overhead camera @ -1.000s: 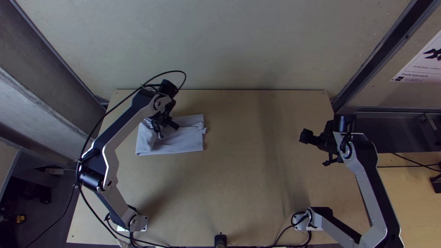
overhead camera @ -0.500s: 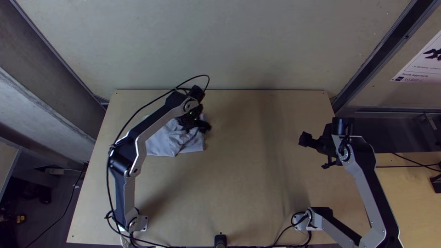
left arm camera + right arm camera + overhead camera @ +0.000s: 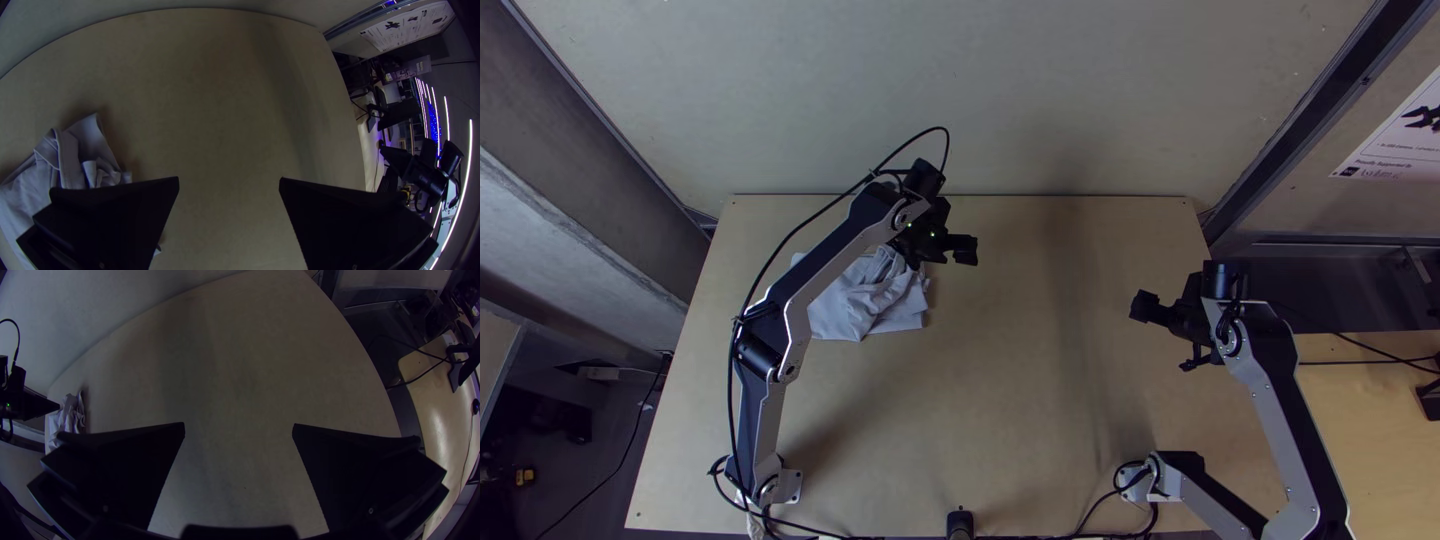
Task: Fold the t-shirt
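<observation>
Gaping wide, empty, your left gripper (image 3: 229, 185) hangs just beside the shirt (image 3: 865, 305), probably held clear to spare the folds. Your right gripper (image 3: 239, 430), wide and empty too, sits well apart, likely leaving room. Shirt lies rumpled, far left on the table (image 3: 1040, 400).

At between two and three o'clock in the top view, by the picture's edge, a white sheet (image 3: 1405, 150) on the pale wall panel (image 3: 1330, 220) bears a dark drawing with rows of lettering beneath it (small print, and in more than one size). In the left wrist view it carries lines of fine print among dark figures. Beyond the table there, a purplish panel (image 3: 407, 71) has pale marks, too small to tell.
</observation>
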